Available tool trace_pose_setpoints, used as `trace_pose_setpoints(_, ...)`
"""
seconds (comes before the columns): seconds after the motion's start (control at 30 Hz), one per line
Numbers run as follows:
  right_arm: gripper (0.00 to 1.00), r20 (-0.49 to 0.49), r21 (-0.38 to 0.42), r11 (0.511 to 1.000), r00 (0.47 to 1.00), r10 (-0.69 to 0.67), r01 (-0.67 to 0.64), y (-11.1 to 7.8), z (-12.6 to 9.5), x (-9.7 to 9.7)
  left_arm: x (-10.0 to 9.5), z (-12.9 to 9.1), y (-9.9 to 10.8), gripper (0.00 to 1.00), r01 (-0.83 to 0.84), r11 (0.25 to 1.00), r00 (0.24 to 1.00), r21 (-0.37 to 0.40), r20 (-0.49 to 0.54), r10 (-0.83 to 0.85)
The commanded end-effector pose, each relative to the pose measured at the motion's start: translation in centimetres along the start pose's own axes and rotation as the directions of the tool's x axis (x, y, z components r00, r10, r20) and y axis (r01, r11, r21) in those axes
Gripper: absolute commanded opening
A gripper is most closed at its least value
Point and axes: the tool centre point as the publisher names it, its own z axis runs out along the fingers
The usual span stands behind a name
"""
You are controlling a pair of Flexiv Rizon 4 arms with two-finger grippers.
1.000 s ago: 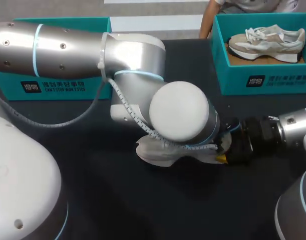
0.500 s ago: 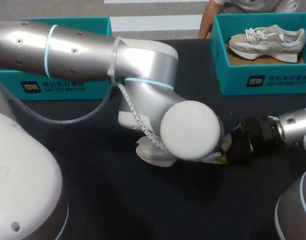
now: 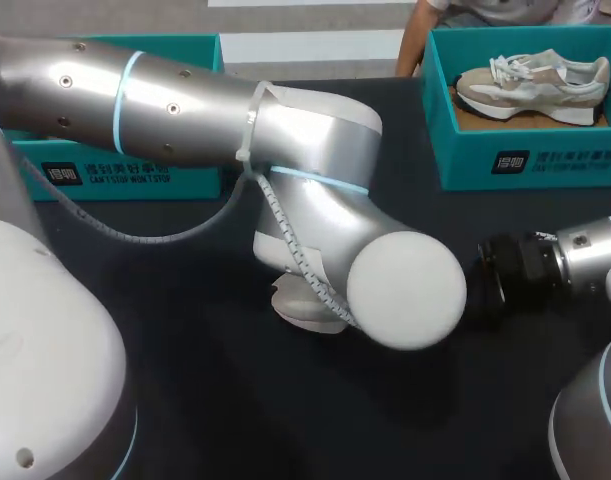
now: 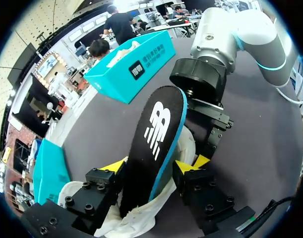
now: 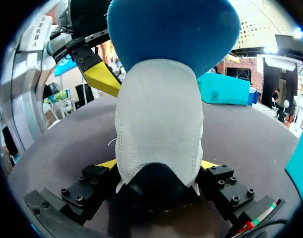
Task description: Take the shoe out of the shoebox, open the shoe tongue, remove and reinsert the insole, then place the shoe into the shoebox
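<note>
**Roughly half done: shoe out of its box, insole standing partly out of it**

Plainly the first steps are done, judging from where things lie. On the dark table (image 3: 235,410) the left arm (image 3: 185,100) stretches across from its side and bends down over the middle, hiding most of the work from above. The right arm (image 3: 585,255) comes in low from the other side to meet it.

Two teal shoeboxes sit at the far edge. The left shoebox (image 3: 115,170) is mostly behind the arm, so I cannot see into it. The right shoebox (image 3: 525,160) holds a second shoe (image 3: 530,80), lying on its side.

The shoe (image 3: 303,305) being worked on, white and knitted, rests on the table between the two arms, well apart from both boxes. The right gripper (image 5: 158,164) has its jaws closed against one end of the shoe from both sides, steadying it.

The insole (image 4: 156,144), black on top and blue beneath, stands steeply up out of the shoe's opening. The left gripper (image 4: 152,166) pinches it, a yellow tip pressed to each edge.

Whether the insole is on its way out or back in, I cannot tell. Either way, seating it flat and boxing the shoe remain.
</note>
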Motion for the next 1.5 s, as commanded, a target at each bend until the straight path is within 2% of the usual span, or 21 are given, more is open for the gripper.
trace_pose_setpoints(0.03, 0.0, 0.001, 0.004, 1.0, 1.0, 0.0, 0.0, -0.3, 0.3, 0.0, 1.0, 0.0, -0.4, 0.58, -0.03, 1.0, 0.998, -0.003, 0.054, 0.03)
trace_pose_setpoints(0.17, 0.0, 0.001, 0.004, 1.0, 1.0, 0.0, 0.0, -0.3, 0.3, 0.0, 0.9, 0.1, -0.8, 0.57, -0.078, 0.997, 0.995, -0.001, 0.069, 0.078)
trace_pose_setpoints(0.3, 0.0, 0.001, 0.004, 1.0, 1.0, 0.0, 0.0, -0.3, 0.3, 0.0, 0.5, 0.2, -1.1, 0.51, -0.114, 0.993, 0.99, -0.006, 0.084, 0.114)
trace_pose_setpoints(0.63, 0.0, 0.001, 0.004, 1.0, 1.0, 0.0, 0.0, -0.3, 0.3, 0.0, -0.6, 0.4, -0.8, 0.55, -0.154, 0.988, 0.98, -0.018, 0.122, 0.155)
trace_pose_setpoints(0.87, 0.0, 0.001, 0.004, 1.0, 1.0, 0.0, 0.0, -0.3, 0.3, 0.0, -0.4, 0.7, -0.4, 0.51, -0.169, 0.985, 0.976, -0.018, 0.14, 0.17)
trace_pose_setpoints(1.27, 0.0, 0.001, 0.004, 1.0, 1.0, 0.0, 0.0, -0.3, 0.3, 0.0, -0.7, 1.8, -0.9, 0.48, -0.187, 0.982, 0.969, -0.009, 0.161, 0.186)
trace_pose_setpoints(1.43, 0.0, 0.001, 0.004, 1.0, 1.0, 0.0, 0.0, -0.3, 0.3, 0.0, -1.0, 2.0, -0.7, 0.39, -0.188, 0.982, 0.969, -0.013, 0.161, 0.188)
trace_pose_setpoints(1.5, 0.0, 0.001, 0.004, 1.0, 1.0, 0.0, 0.0, -0.3, 0.3, 0.0, -1.0, 1.8, -0.7, 0.25, -0.188, 0.982, 0.969, -0.01, 0.163, 0.187)
